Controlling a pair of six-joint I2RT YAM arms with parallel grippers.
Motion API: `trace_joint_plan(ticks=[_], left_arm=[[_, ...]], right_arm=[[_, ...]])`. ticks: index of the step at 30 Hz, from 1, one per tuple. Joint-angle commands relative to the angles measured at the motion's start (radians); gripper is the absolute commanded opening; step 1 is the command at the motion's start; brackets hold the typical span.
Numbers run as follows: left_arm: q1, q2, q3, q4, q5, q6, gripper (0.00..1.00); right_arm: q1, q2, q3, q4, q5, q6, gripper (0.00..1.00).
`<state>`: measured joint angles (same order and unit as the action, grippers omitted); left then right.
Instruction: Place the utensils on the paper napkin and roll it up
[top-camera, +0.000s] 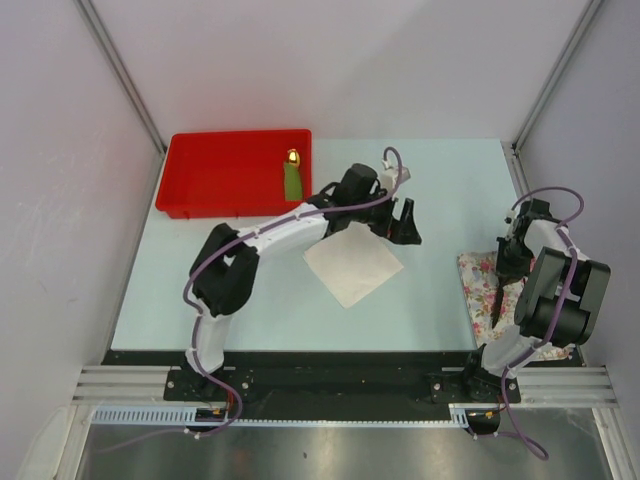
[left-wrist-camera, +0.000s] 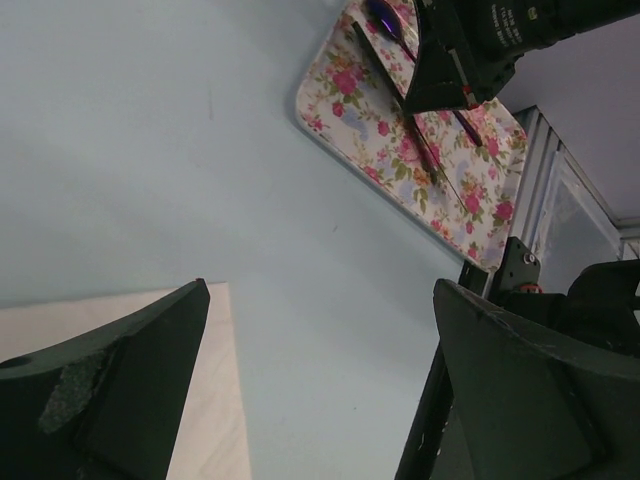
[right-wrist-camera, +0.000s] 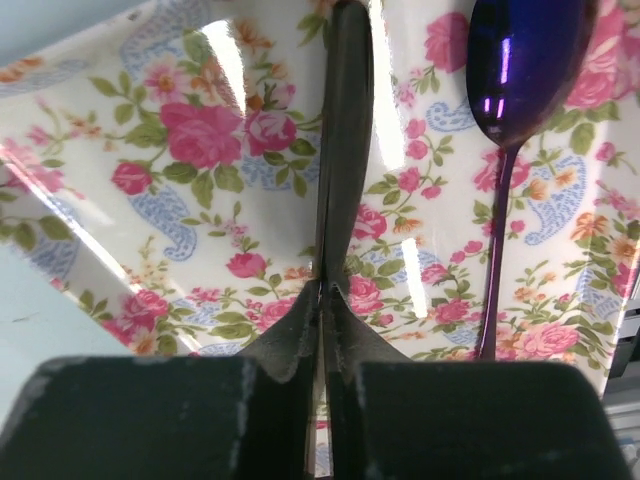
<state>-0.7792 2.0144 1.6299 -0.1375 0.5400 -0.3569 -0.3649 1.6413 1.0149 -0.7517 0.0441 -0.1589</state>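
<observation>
Sitting far left, red bin (top-camera: 215, 170) is holding the green piece (top-camera: 292, 182) | left gripper (top-camera: 398, 225) is hovering spread wide beside the paper napkin (top-camera: 350, 262), which is lying flat mid-table | right gripper (right-wrist-camera: 325, 310) is pinching the black knife (right-wrist-camera: 342, 150) on the flowery tray (right-wrist-camera: 200, 130), purple spoon (right-wrist-camera: 520, 70) lying beside it

knife (right-wrist-camera: 340, 150): black; pinched by right gripper (right-wrist-camera: 325, 292) | spoon (right-wrist-camera: 520, 70): purple bowl; beside | napkin (top-camera: 352, 262): white; flat
</observation>
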Motion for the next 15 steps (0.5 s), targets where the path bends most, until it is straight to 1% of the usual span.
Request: trace_joint_plan(ticks=[1, 5, 7, 8, 9, 10, 12, 15], left_arm=[[-0.064, 0.079, 0.079, 0.102, 0.031, -0.080, 1.00], [-0.100, 0.131, 0.105, 0.133, 0.017, -0.096, 1.00], [-0.109, 0.147, 0.113, 0.133, 0.017, -0.109, 1.00], [-0.111, 0.158, 0.114, 0.166, 0.008, -0.114, 1.00], [-0.112, 0.161, 0.119, 0.173, 0.005, -0.123, 1.00], [-0.112, 0.164, 0.120, 0.179, 0.003, -0.125, 1.00], [-0.114, 0.168, 0.123, 0.185, -0.003, -0.126, 1.00], [-0.114, 0.172, 0.120, 0.184, -0.005, -0.116, 1.00]], right_arm=[[-0.008, -0.060, 0.011, -0.017, -0.019, -0.013, 0.00], [-0.012, -0.067, 0.025, -0.029, -0.009, -0.014, 0.00], [-0.025, -0.060, 0.025, -0.031, -0.009, -0.019, 0.19], [-0.032, -0.055, 0.019, -0.026, -0.025, -0.025, 0.27], [-0.037, -0.052, 0.010, -0.014, -0.026, -0.031, 0.40], [-0.040, -0.051, 0.004, -0.005, -0.027, -0.036, 0.43], [-0.042, -0.035, -0.006, 0.018, -0.035, -0.048, 0.46], [-0.042, -0.012, -0.001, 0.041, -0.067, -0.057, 0.46]])
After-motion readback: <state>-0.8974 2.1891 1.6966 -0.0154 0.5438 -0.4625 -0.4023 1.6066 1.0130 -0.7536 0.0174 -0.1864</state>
